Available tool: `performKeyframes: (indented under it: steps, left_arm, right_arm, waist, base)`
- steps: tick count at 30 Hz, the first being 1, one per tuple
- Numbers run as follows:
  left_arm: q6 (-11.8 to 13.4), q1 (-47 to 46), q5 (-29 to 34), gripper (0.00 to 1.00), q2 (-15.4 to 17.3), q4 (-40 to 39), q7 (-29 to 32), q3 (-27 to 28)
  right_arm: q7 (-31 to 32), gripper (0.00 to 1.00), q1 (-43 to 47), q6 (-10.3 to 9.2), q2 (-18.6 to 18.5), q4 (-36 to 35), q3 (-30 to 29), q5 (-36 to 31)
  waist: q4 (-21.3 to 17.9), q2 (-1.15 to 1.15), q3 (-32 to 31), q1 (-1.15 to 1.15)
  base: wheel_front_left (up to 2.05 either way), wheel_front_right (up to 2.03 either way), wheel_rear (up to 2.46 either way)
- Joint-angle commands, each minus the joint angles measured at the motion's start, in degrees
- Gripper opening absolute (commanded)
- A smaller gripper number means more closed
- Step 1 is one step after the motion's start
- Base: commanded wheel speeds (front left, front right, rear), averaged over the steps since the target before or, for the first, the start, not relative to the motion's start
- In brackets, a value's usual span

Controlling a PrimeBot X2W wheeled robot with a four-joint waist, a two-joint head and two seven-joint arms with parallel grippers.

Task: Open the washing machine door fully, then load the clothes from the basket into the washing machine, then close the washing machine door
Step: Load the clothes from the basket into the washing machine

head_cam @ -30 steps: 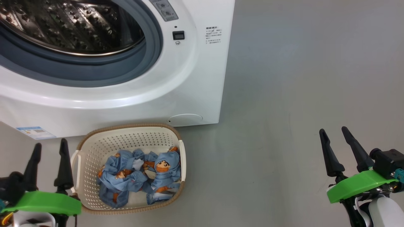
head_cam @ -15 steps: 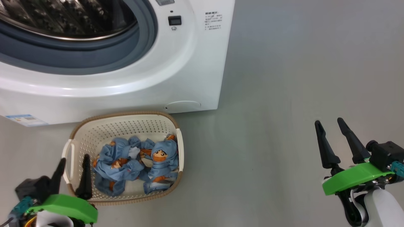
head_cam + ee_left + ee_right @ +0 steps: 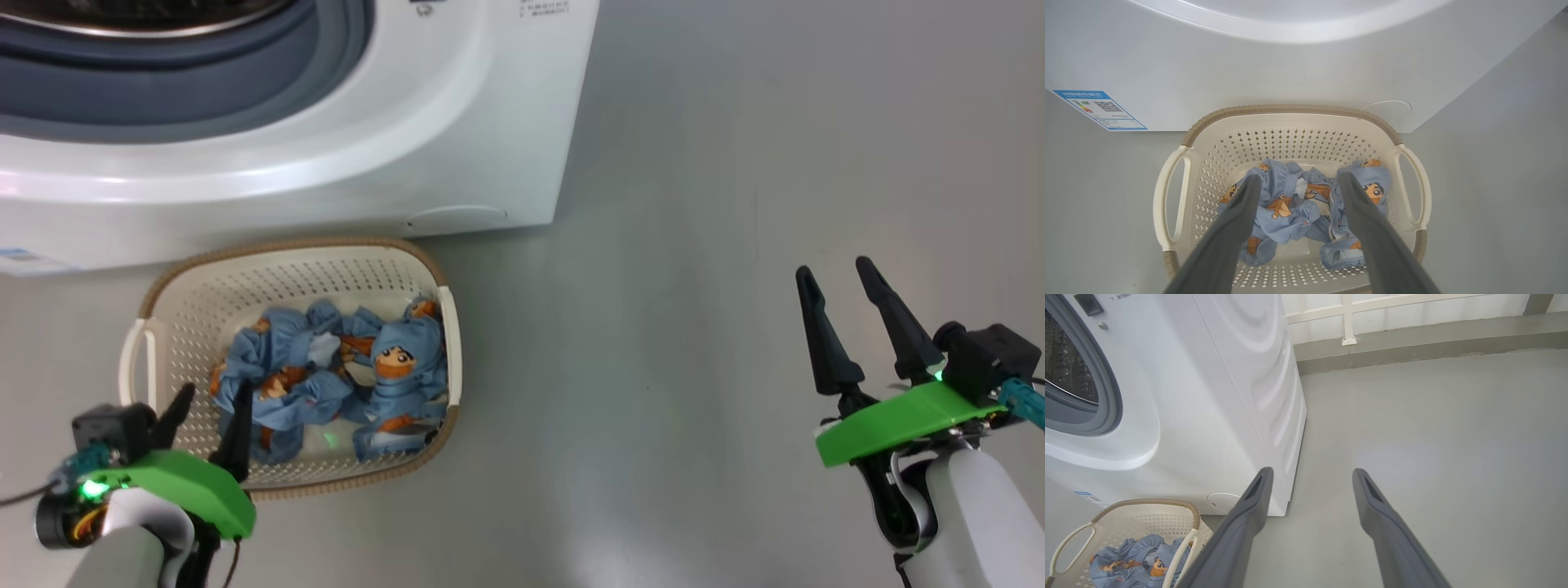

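Closest to me, my left gripper [image 3: 216, 390] hangs over the near edge of the basket [image 3: 286, 245], its two dark fingers spread wide with nothing between them. Along my left wrist view those fingers [image 3: 1237, 220] frame the clothes [image 3: 1286, 204], pointing down at the heap; I cannot tell whether the tips touch the cloth. My right gripper [image 3: 832, 267] is well off to the other side over the bare grey floor [image 3: 694, 245], fingers likewise spread and empty, well apart from the basket. The clothes [image 3: 326, 384] lie crumpled in the bottom of the basket, light blue cloth with orange-and-brown cartoon faces, one face turned up near the basket's right wall. The basket is cream, full of small holes, with a brown rim and a handle at each side, and it stands on the floor just in front of the washing machine [image 3: 367, 147], its far rim close under the white front. A blue-and-white sticker [image 3: 1100, 109] sits at the machine's lower left corner. Farther up, the grey-blue seal [image 3: 163, 82] rings the open mouth, and my right wrist view shows the steel drum [image 3: 1069, 367] inside it. Beyond the machine's side a white railing [image 3: 1347, 318] runs along the back of the floor.
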Motion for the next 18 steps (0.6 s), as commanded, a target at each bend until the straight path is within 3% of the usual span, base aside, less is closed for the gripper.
performKeyframes:
  steps: [1, 18]
  left_arm:
    - [-0.08, -1.42, -0.73, 1.0, 2.49, 0.28, -0.37, 1.28]
    - [-0.08, -16.89, -9.49, 1.0, 5.03, 19.51, 0.14, -8.29]
  right_arm:
    - [-0.69, 1.0, -0.45, 0.09, 0.08, -1.44, 1.29, -0.77]
    - [-0.69, 1.0, -5.61, 0.09, 2.24, -3.2, 2.43, -1.97]
  waist:
    - [-0.5, 0.0, 2.07, 0.0]
    - [-2.98, 0.0, 12.96, 0.0]
  base:
    - [0.0, 0.0, 0.0]
    - [0.0, 0.0, 0.0]
